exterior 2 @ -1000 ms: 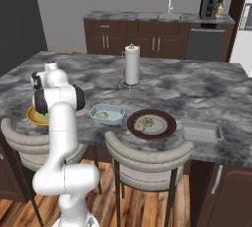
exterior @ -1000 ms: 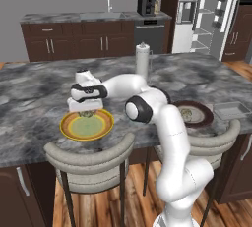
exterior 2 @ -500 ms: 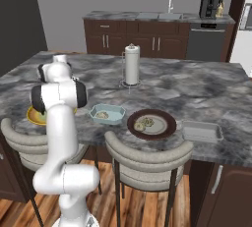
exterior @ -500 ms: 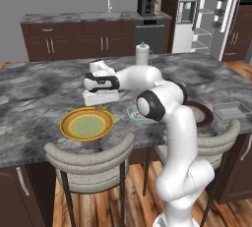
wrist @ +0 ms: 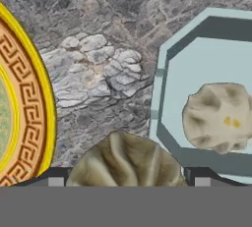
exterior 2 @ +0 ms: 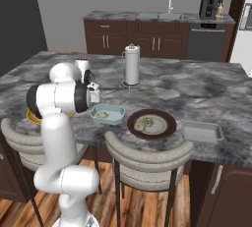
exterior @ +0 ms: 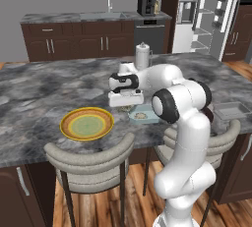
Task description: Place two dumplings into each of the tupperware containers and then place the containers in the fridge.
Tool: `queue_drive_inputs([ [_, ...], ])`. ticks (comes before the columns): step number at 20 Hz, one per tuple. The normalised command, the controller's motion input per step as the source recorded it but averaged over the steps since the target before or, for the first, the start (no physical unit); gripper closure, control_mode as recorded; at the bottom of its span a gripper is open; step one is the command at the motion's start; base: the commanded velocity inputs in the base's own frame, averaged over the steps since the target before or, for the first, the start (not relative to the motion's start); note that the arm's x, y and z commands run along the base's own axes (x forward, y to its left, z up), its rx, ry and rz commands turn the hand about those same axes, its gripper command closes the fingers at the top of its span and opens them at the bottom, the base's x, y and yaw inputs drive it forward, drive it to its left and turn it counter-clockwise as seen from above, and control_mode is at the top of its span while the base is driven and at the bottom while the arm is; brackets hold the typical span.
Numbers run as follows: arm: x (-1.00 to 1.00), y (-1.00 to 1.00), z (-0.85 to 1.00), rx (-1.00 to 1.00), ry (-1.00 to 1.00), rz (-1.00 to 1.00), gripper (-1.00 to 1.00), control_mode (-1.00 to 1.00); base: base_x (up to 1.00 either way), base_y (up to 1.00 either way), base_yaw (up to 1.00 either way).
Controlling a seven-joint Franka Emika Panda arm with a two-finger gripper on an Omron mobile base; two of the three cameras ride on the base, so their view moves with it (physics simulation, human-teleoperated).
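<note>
My gripper (exterior: 126, 107) hangs over the grey marble island, between the yellow plate (exterior: 86, 123) and the pale blue-teal tupperware container (exterior: 144, 116). It is shut on a beige wrinkled dumpling (wrist: 125, 159), which sits between the two finger tips at the bottom of the hand view. One dumpling (wrist: 219, 118) lies inside the teal container (wrist: 162, 73), just right of the held one. The clear greyish container (exterior 2: 202, 132) stands at the island's right end. Two more dumplings (exterior 2: 140, 126) lie on the dark brown plate (exterior 2: 167, 124). The fridge (exterior: 206, 14) stands open at the back right.
A paper towel roll (exterior 2: 131, 65) stands upright behind the containers. Two stools (exterior: 93, 157) are tucked under the island's near edge. The yellow plate's rim (wrist: 19, 98) lies close to the left of the gripper. Dark wood cabinets line the back wall.
The arm has swung right from above the yellow plate to the near-left edge of the teal container, carrying the dumpling with it.
</note>
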Motion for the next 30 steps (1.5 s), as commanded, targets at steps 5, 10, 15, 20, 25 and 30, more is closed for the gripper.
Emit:
queue_drive_inputs([
  [5,0.00,-0.99,0.00,0.00,0.04,0.00,1.00,-1.00,0.00,0.00,0.00],
  [10,0.19,-0.64,-0.04,0.00,0.01,0.00,1.00,-1.00,0.00,0.00,0.00],
  [15,0.18,-0.25,-0.21,0.00,0.00,0.00,1.00,-1.00,0.00,0.00,0.00],
  [20,0.20,-0.25,-0.27,0.00,0.00,0.00,1.00,-1.00,0.00,0.00,0.00],
  [25,0.17,-0.43,-0.26,0.00,0.00,0.01,1.00,-1.00,0.00,0.00,0.00],
  [30,0.10,-0.05,-0.22,0.00,0.00,0.00,1.00,-1.00,0.00,0.00,0.00],
])
